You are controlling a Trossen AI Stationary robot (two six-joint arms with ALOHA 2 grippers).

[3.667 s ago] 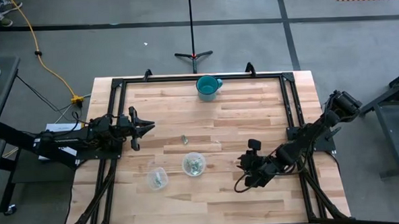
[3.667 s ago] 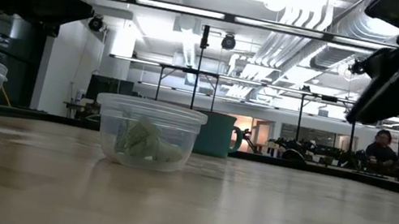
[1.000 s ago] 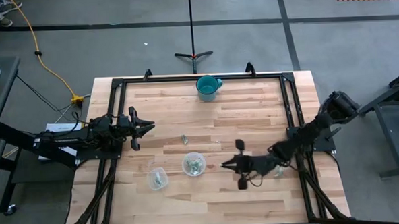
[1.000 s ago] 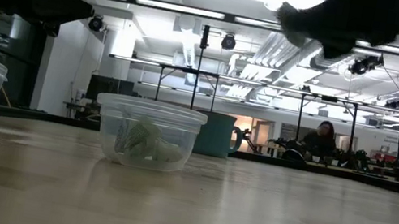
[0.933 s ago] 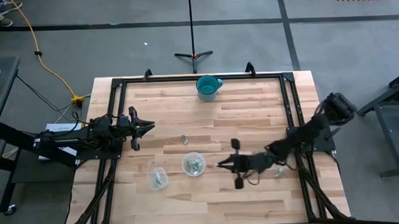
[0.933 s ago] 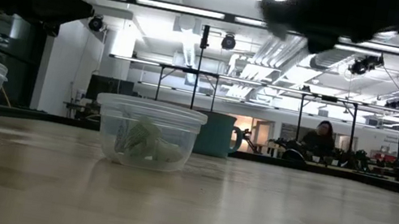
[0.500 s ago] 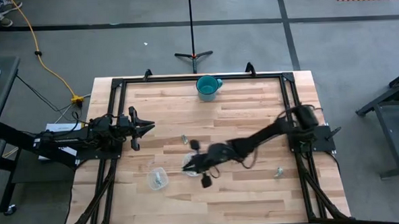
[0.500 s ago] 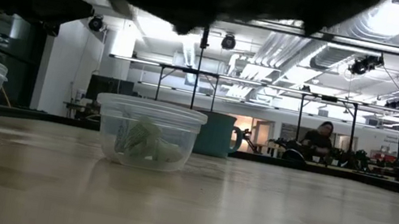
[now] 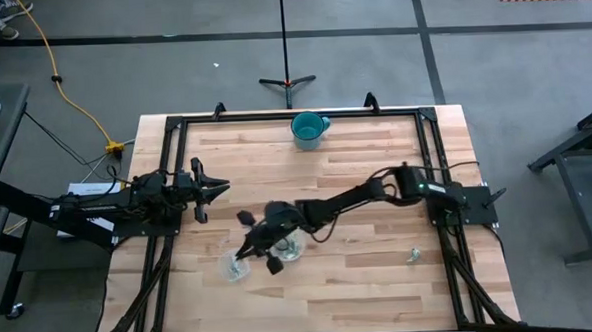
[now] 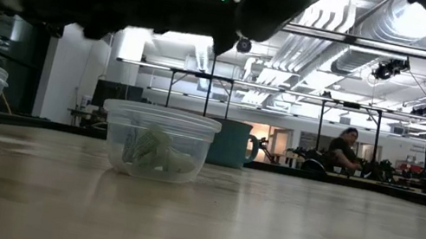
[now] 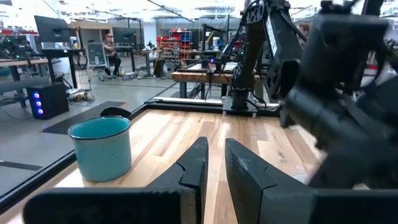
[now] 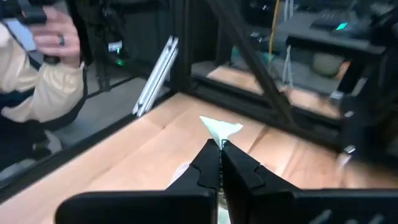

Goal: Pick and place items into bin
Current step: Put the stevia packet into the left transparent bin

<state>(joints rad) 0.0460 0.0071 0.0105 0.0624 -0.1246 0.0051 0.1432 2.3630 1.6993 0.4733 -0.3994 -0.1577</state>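
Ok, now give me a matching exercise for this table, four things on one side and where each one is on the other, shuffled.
Things:
1. teal mug
2. right end effector
3. left end effector
4. loose wrapped piece

Places:
A. waiting at the left edge of the table
B. middle of the far edge
C. above the two clear tubs, pinching a wrapped piece
D. on bare wood by the right-hand frame rail

Pairs: 1-B, 2-C, 3-A, 4-D
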